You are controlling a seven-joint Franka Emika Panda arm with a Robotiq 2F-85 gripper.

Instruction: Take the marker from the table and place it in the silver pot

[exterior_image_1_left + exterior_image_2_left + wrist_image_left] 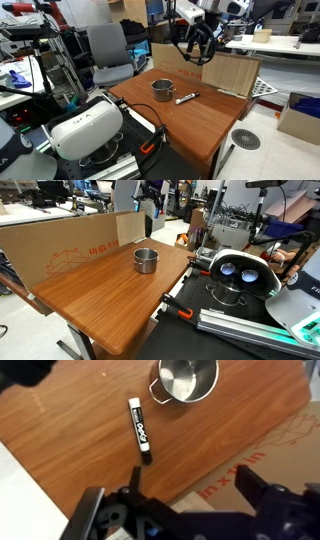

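Gripper (195, 45) hangs high over the table's (190, 125) far edge, well above everything; jaws released, spread wide, nothing betw. them; in the wrist view the gripper (180, 515) fills the bottom of the picture, 1 finger (92, 510) at each side, bare wood and cardboard in the gap.

Marker (187, 98) lies flat on the table, untouched; white barrel w/ black print, black at one end; in the wrist view the marker (140, 430) runs approx. top to bottom, slightly slanted, above the gripper and well apart from it.

Silver pot (162, 90) stands upright on the table, mouth up; marker just beside it, not touching; in the wrist view the silver pot (187, 380) sits at the top edge, up and to the right of the marker, partly cut off; in an exterior view the pot (146, 260) shows near the table's middle, but the marker can't be made out there.

Cardboard sheet (215, 72) stands upright along the table's back edge, behind pot and marker; red print on it shows in the wrist view (265, 445).
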